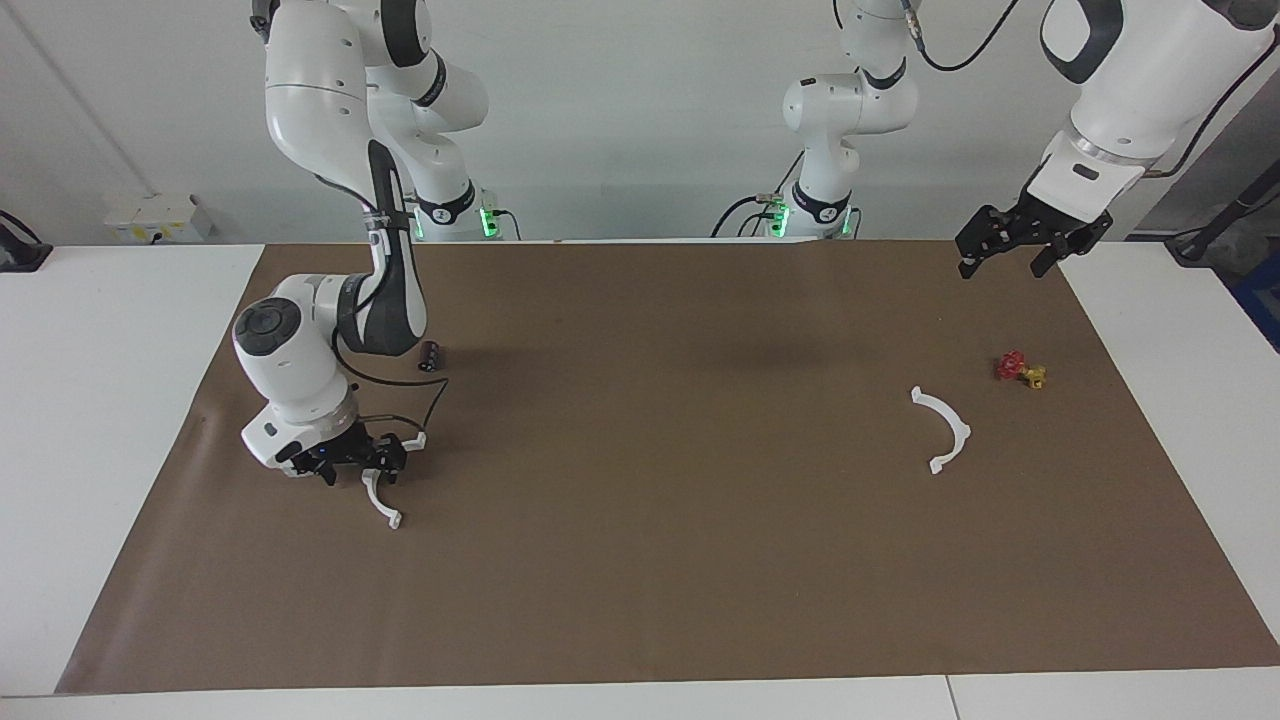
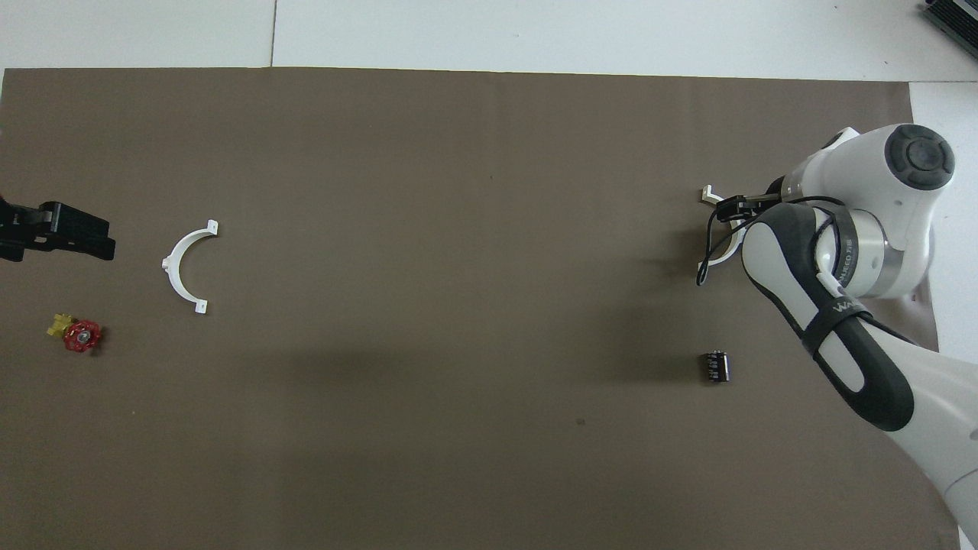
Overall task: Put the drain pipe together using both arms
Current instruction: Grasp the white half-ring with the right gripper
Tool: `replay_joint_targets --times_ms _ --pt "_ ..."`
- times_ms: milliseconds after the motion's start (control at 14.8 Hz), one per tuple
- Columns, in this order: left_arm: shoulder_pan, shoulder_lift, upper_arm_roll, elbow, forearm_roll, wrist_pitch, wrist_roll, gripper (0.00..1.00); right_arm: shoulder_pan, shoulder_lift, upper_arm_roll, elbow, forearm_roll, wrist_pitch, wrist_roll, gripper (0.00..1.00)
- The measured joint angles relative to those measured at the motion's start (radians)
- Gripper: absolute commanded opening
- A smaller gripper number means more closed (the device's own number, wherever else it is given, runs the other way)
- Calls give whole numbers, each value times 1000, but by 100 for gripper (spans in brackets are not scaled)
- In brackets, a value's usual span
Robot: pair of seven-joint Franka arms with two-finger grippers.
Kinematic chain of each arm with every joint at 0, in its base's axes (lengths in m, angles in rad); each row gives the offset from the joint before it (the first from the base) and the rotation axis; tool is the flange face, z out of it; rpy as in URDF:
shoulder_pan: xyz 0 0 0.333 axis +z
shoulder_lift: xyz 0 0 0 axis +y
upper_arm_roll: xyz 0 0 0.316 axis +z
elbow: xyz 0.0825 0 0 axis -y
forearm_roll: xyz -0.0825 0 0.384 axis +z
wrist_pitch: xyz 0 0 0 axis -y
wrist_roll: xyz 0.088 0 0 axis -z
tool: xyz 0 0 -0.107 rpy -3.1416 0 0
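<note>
Reaching low over the brown paper sheet (image 1: 640,560) on the bench, the right claw (image 1: 352,466) straddles one thin white plastic half-ring arc (image 1: 380,498) near the sheet's edge at the right arm's end. Its fingers stand wide on either side of the arc's upper stretch and, as far as I can see, have not pinched it; the arc lies flat on the paper. I take the low, tilted wrist as a setup for a pinch across the thin band.

A second white half-ring arc (image 1: 945,430) lies flat toward the left arm's end, well apart from the first, so the two halves of the drain pipe are not yet joined. The left claw (image 1: 1008,255) hangs high over the sheet's corner by the left arm's base, fingers spread and empty, waiting.

A small red-and-yellow valve (image 1: 1020,369) sits near that second arc, closer to the robots. A small dark ridged part (image 1: 430,355) rests near the right arm.

Lettering on the right arm's strap (image 2: 837,305) is only partly legible; I can't make out the word.
</note>
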Motion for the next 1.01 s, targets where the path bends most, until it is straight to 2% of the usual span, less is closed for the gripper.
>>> replay_joint_targets --times_ms 202,337,405,472,877,1012 --pt "0 0 0 0 0 0 0 100 0 -3 -1 -19 36 0 -22 80" --pt "0 0 0 0 0 0 0 100 -4 -8 -2 -26 70 0 -63 66" --pt "0 0 0 0 0 0 0 100 -7 -10 -2 -27 73 0 -73 45" --pt "0 0 0 0 0 0 0 100 -9 -11 -2 -27 74 0 -76 0" --pt "0 -6 0 0 0 0 0 100 -9 -17 0 -24 89 4 -70 0" --pt "0 -6 0 0 0 0 0 100 3 -22 3 0 92 -4 -15 0"
